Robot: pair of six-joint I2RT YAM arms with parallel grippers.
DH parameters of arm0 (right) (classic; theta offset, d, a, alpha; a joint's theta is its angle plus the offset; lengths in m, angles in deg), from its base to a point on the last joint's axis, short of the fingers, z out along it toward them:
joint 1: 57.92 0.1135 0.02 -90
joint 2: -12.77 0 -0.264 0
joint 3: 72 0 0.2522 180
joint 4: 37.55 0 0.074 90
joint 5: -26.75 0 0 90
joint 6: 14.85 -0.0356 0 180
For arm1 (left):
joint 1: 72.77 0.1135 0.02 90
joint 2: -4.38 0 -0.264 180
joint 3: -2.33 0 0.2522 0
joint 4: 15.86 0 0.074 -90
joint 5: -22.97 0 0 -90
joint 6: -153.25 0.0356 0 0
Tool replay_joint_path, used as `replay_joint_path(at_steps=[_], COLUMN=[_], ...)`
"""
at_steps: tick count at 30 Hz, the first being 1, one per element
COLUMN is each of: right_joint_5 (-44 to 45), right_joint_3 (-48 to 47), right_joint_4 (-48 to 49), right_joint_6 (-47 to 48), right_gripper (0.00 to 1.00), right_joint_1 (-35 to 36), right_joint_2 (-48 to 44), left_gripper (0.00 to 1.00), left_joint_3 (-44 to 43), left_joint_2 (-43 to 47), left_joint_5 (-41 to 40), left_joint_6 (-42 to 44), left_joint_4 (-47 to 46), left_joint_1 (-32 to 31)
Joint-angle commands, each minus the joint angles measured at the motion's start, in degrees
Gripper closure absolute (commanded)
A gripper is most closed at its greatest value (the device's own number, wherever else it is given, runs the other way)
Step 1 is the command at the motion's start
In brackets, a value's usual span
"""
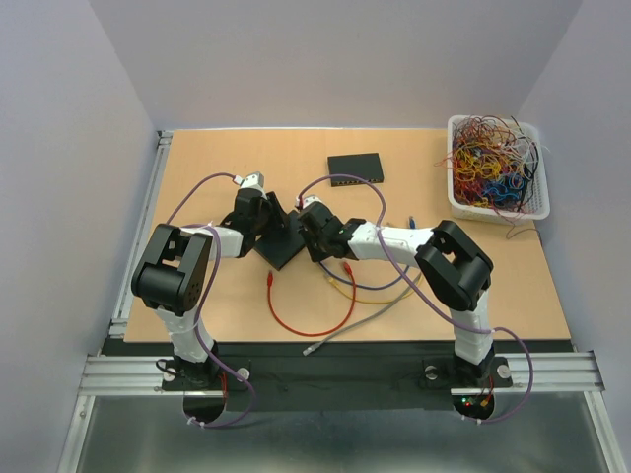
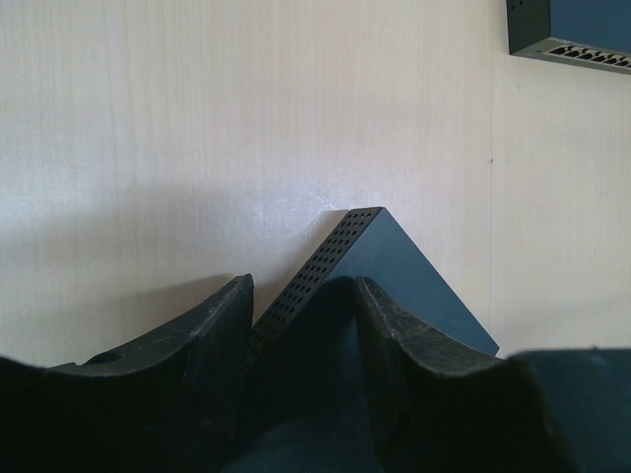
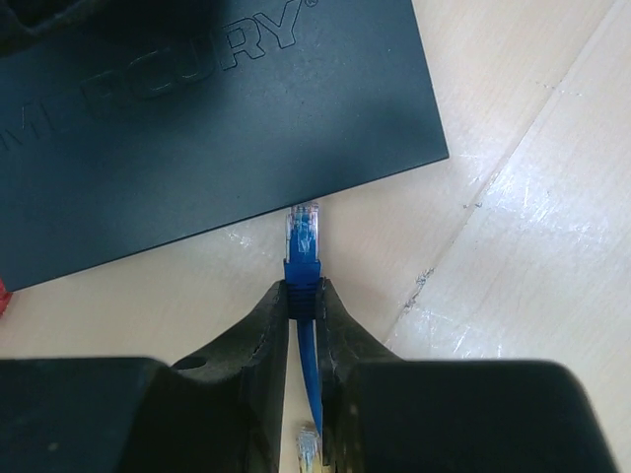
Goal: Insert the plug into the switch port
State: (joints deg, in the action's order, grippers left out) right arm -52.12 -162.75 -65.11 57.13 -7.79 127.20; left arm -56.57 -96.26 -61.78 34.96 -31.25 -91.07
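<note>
Top external: both arms reach in toward the middle of the wooden desk (image 1: 217,158). A black switch (image 1: 281,246) lies between them, with the left end effector (image 1: 264,219) at its left side and the right end effector (image 1: 314,235) at its right side. A second switch (image 1: 356,168) sits farther back, well apart. A white basket (image 1: 483,209) of tangled wires stands in the far right corner. A red cable (image 1: 271,296) and a grey cable (image 1: 340,333) lie loose on the desk nearer the arm bases. The plug is too small to make out from up here.

Left wrist: the two fingers (image 2: 227,315) stand partly spread, one on each side of the switch (image 2: 404,271), and hold it by its corner. The perforated side wall runs up along the left finger, and the corner pokes out past the fingertips. The second switch (image 2: 572,30) shows at the upper right edge.

Right wrist: the fingers (image 3: 266,325) are pressed nearly together, pinching the blue boot just behind the plug (image 3: 303,229). The clear tip points at the near edge of the switch (image 3: 197,128) and sits right at it, not visibly seated in a port. The blue cable (image 3: 308,379) runs back between the fingers. Raised lettering shows on the switch's top face
</note>
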Motion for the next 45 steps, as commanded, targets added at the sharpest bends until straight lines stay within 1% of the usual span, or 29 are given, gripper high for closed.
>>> replay_joint_path(at_steps=[1, 11, 17, 27, 35, 45], right_joint_5=[0.73, 3.28, 6.79, 3.81, 5.74, 7.05], right_joint_3=[-0.18, -2.72, -4.57, -6.86, -8.00, -8.97], right_joint_4=[2.90, 1.76, 0.44, -0.08, 0.00, 1.32], right_joint_6=[-0.88, 0.62, 2.90, 4.04, 7.03, 10.99], right_gripper=[0.99, 1.00, 1.00, 1.00, 1.00, 1.00], right_joint_1=[0.58, 0.58, 0.58, 0.58, 0.58, 0.50], right_joint_2=[-3.34, -2.37, -2.20, -0.09, 2.90, 4.13], left_gripper=[0.45, 0.45, 0.45, 0.45, 0.45, 0.45], left_joint_3=[-0.82, -0.73, -0.73, -0.91, -1.00, -1.61], left_joint_2=[-0.35, -0.17, -0.17, -0.35, -0.43, -1.05], left_joint_5=[-0.34, 0.02, 0.45, 1.60, 3.62, 5.11], left_joint_6=[1.40, 1.57, 1.84, 2.37, 3.68, 4.47], left_joint_4=[4.54, 4.54, 4.62, 4.45, 4.19, 4.98], left_joint_1=[-0.77, -0.77, -0.77, -0.85, -0.94, -0.94])
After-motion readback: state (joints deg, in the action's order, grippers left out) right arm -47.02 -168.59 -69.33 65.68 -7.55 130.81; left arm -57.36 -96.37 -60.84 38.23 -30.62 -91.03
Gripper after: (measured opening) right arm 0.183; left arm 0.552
